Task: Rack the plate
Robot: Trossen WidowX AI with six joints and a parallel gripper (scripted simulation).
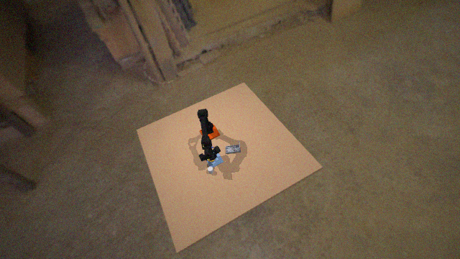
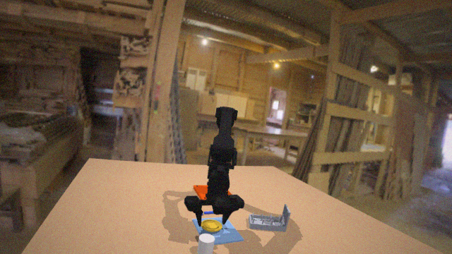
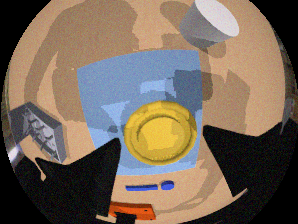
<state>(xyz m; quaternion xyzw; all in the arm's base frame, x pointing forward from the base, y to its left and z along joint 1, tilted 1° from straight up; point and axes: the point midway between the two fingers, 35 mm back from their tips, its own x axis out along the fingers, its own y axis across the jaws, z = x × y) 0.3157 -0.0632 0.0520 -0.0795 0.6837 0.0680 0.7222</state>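
A yellow plate (image 2: 212, 225) (image 3: 160, 133) lies flat on a blue mat (image 2: 233, 238) (image 3: 95, 90). My gripper (image 2: 212, 225) (image 3: 162, 137) is open and empty, pointing down over the plate, with one fingertip on each side of it in the wrist view. In the top view the arm hides most of the plate. The grey dish rack (image 1: 233, 149) (image 2: 268, 227) (image 3: 59, 142) stands to the right of the mat in the top and exterior views, with a tall end wall and small rails inside. Its slots hold no plate.
A white cylinder (image 1: 210, 169) (image 2: 206, 243) (image 3: 210, 22) stands just beyond the mat. A blue spoon-like item (image 2: 209, 212) (image 3: 141, 188) lies between the mat and the orange arm base (image 1: 215, 134) (image 2: 200, 191) (image 3: 142, 210).
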